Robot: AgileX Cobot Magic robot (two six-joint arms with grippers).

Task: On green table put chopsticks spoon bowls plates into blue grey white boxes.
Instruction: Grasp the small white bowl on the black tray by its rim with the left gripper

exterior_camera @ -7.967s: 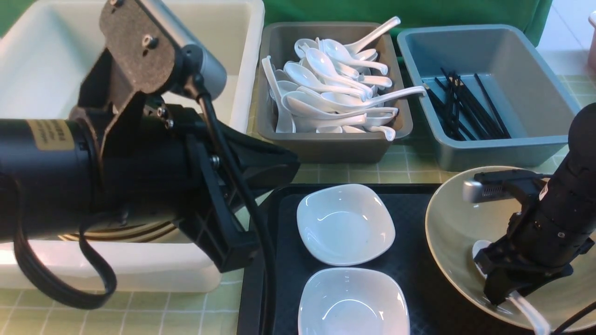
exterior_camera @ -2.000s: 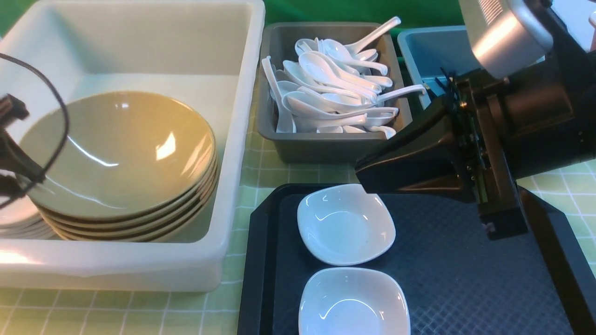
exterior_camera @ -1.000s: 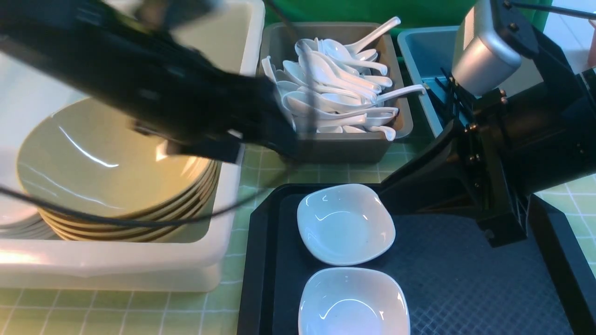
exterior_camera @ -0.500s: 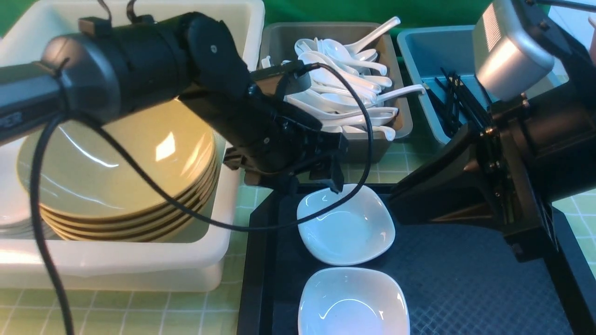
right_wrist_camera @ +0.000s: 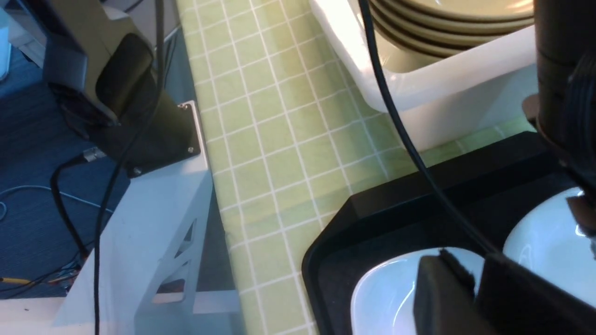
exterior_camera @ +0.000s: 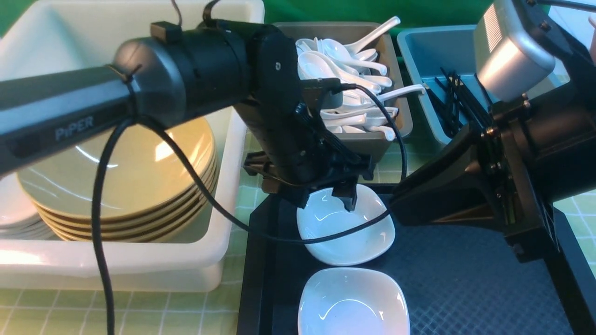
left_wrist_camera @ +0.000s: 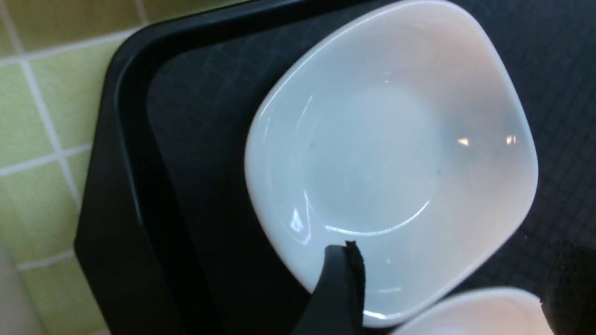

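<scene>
Two white plates lie on the black tray (exterior_camera: pixel 442 288): a far plate (exterior_camera: pixel 358 237) (left_wrist_camera: pixel 391 163) and a near plate (exterior_camera: pixel 354 302) (left_wrist_camera: pixel 475 311). My left gripper (exterior_camera: pixel 324 202) (left_wrist_camera: pixel 456 288) is open at the far plate's back left corner. Both fingers are still above the dish. My right gripper (exterior_camera: pixel 396 204) (right_wrist_camera: pixel 470 274) hovers high beside that plate, a narrow gap between its fingers, holding nothing. Tan bowls (exterior_camera: pixel 139 172) are stacked in the white box (exterior_camera: pixel 116 267). Spoons (exterior_camera: pixel 354 60) fill the grey box (exterior_camera: pixel 372 144). Chopsticks (exterior_camera: pixel 454 102) lie in the blue-grey box (exterior_camera: pixel 419 51).
The green table (exterior_camera: pixel 186 311) shows around the tray and boxes. A stack of white dishes (exterior_camera: pixel 14 209) sits beside the bowls in the white box. My left arm's cable (exterior_camera: pixel 195 186) hangs across the white box's corner. The table's edge and the robot's stand (right_wrist_camera: pixel 153 232) show in the right wrist view.
My left arm has swung in over the white box and come down over the far plate's back corner. The right arm has risen and moved in toward the middle.
</scene>
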